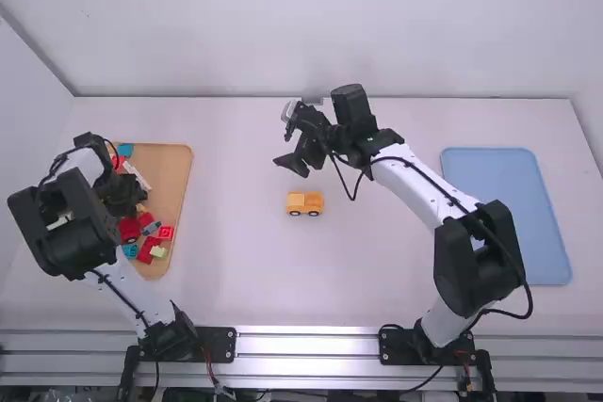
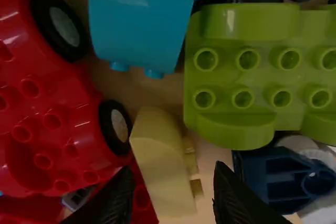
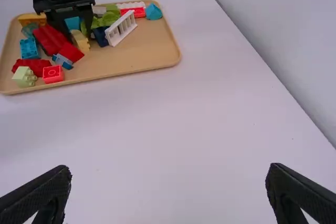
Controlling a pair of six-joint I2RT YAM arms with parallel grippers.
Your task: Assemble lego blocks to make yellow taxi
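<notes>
High view: one small yellow wheeled car body [image 1: 304, 202], upright on the white table [image 1: 245, 270], mid-table, apparently the taxi in part-built state; one tan tray [image 1: 181, 167] of loose blocks, its near side partly hidden by the left arm [image 1: 61, 233]; one right arm [image 1: 415, 176], its end beyond the car body; one blue tray [image 1: 504, 204], at the right. Left wrist view: left gripper [image 2: 173, 174], fingers moderately parted, holding nothing; between them, one pale yellow sloped block [image 2: 160, 169], its lower end cut off. Beside it, one red wheeled base [image 2: 42, 129], cropped; one green studded block [image 2: 241, 72]; one dark blue piece [image 2: 283, 177], its kind uncertain. Step in hand, as judged: picking the next yellow part. Next move: settle the fingers about the sloped block, close without catching the red base, lift. Right wrist view: right gripper [image 3: 169, 170], fingers wide apart, empty; farther off, one white railing piece [image 3: 122, 27], leaning; blocks behind the other gripper, hard to sort.
</notes>
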